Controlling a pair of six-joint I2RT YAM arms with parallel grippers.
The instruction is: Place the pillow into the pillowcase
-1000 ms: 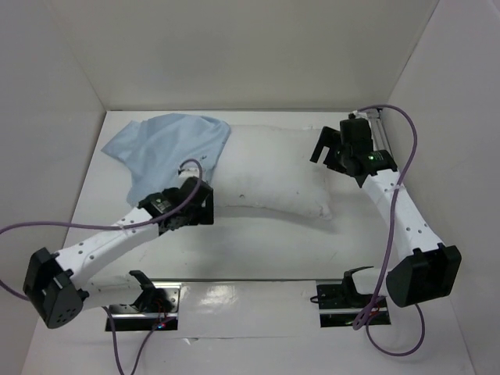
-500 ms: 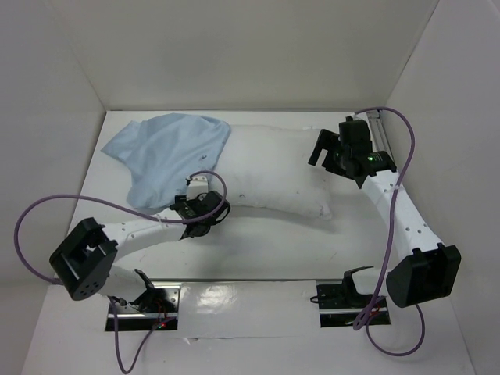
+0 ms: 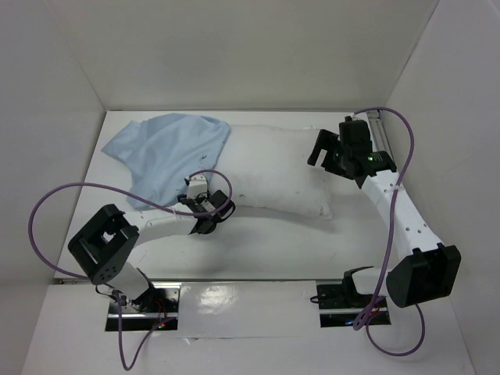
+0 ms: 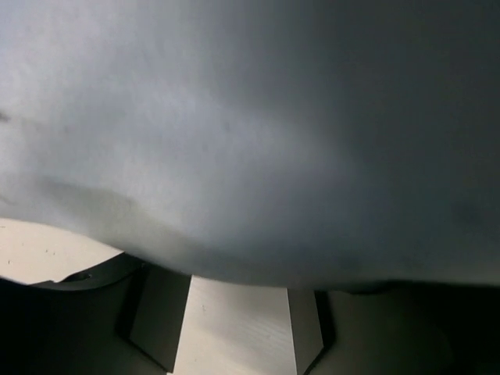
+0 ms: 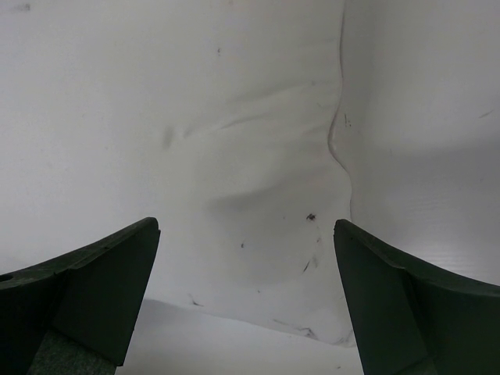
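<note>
pillow (image 3: 273, 168) lay across the desk (image 3: 258, 250), pillowcase (image 3: 168, 148) overlapping its left end | right fingers (image 5: 86, 281) spread wide over the right end, holding nothing | left fingers (image 3: 209, 206) against the near-left edge — grip unreadable | advice: pinch deep into stuffing, lift evenly — keep the sack's mouth reachable

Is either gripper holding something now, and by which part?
The right gripper is open over the pillow, holding nothing. The left gripper is at the pillow's near edge; a grip cannot be told.
</note>
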